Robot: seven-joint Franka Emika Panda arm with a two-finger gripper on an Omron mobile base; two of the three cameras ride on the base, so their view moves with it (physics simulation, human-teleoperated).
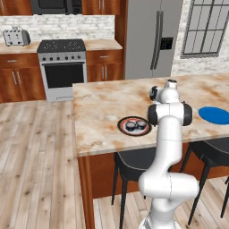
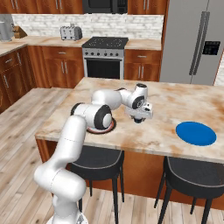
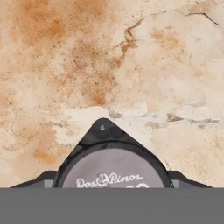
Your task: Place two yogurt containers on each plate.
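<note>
Black plate (image 1: 121,130) with red-orange ring on marble island counter (image 1: 98,103), carrying 2 yogurt containers (image 1: 136,125) side by side, so that plate judged complete. Blue plate (image 2: 195,133) bare, well apart toward far end of same counter. Gripper (image 2: 139,119) above counter between both plates, nearer black one. In hand view, third yogurt cup (image 3: 114,170) seated right between finger tips, grey foil lid with "Dos Pinos" lettering facing camera, dark pull tab pointing up; dark fingertips (image 3: 40,179) flanking it on both sides. Judged pinching this cup, though contact surfaces cut off at frame bottom. Marble counter beneath, no plate underneath yet.

Handling assessment: small, light cup, likely thin plastic wall with foil top; rigid enough for gentle squeeze, prone to denting or slipping under excess force. Smooth round side offers little purchase, so best taken across the body below lid rim, never on foil. Upright carriage advised; low, gentle release on blue plate recommended to prevent tipping or rolling
</note>
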